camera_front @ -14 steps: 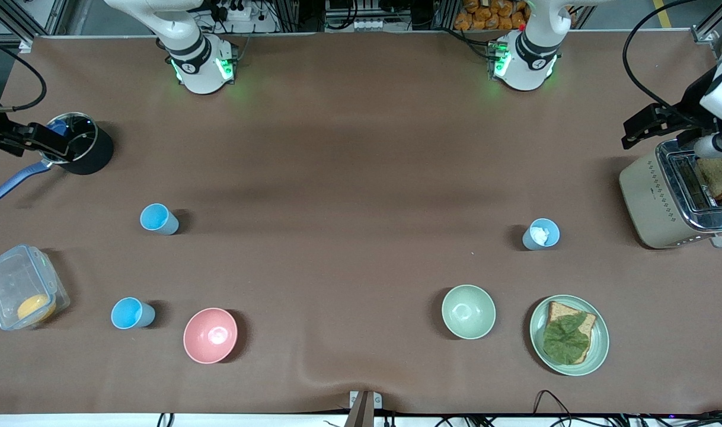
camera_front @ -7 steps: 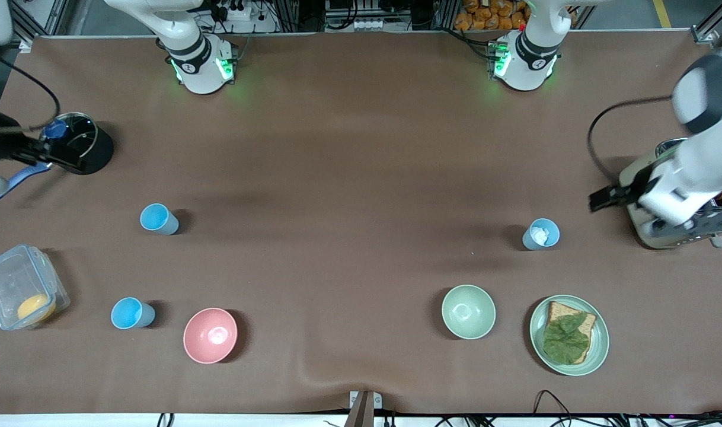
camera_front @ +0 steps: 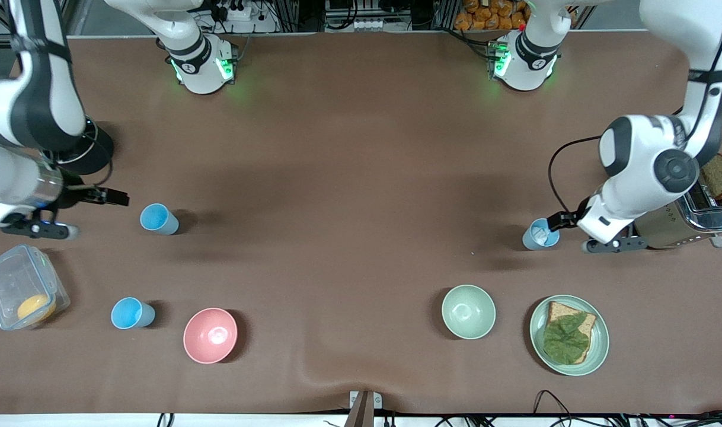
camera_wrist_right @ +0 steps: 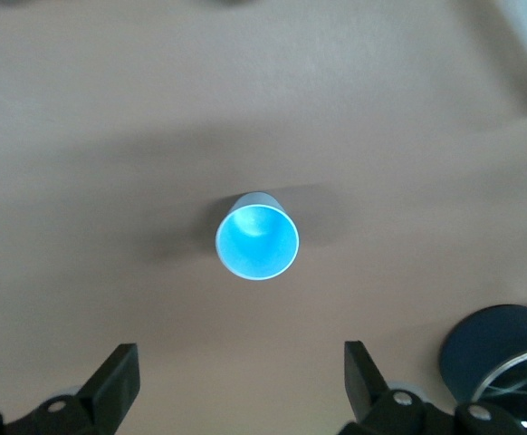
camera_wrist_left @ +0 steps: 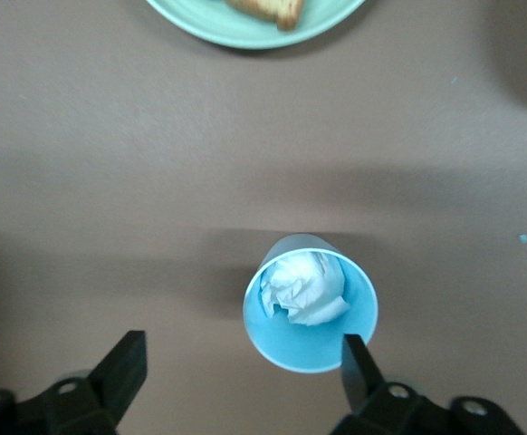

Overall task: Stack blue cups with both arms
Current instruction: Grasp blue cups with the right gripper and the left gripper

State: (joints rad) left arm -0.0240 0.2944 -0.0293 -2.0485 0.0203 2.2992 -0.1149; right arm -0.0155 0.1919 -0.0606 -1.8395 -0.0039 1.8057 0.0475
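Observation:
Three blue cups stand upright on the brown table. One cup point(camera_front: 540, 234) near the left arm's end holds a crumpled white wad point(camera_wrist_left: 304, 288). My left gripper point(camera_front: 559, 220) hangs open just beside it; in the left wrist view one fingertip point(camera_wrist_left: 356, 355) sits next to the cup's rim point(camera_wrist_left: 311, 304), and the left gripper point(camera_wrist_left: 242, 362) holds nothing. An empty cup point(camera_front: 158, 219) stands toward the right arm's end. My right gripper point(camera_front: 115, 197) is open a short way from it, and the right wrist view shows that cup point(camera_wrist_right: 257, 243) clear of the right gripper point(camera_wrist_right: 238, 372). The third cup point(camera_front: 132, 312) stands nearer the front camera.
A pink bowl point(camera_front: 210, 335) sits beside the third cup. A pale green bowl point(camera_front: 468, 311) and a plate point(camera_front: 598, 350) with bread and lettuce lie nearer the camera than the wad cup. A toaster point(camera_front: 687, 222) and a black pot point(camera_front: 97, 151) stand by the arms. A plastic box point(camera_front: 20, 295) is at the right arm's end.
Both arms swung in from the table's ends. The left gripper went from the toaster to the cup with the wad. The right gripper went from the black pot toward the empty cup.

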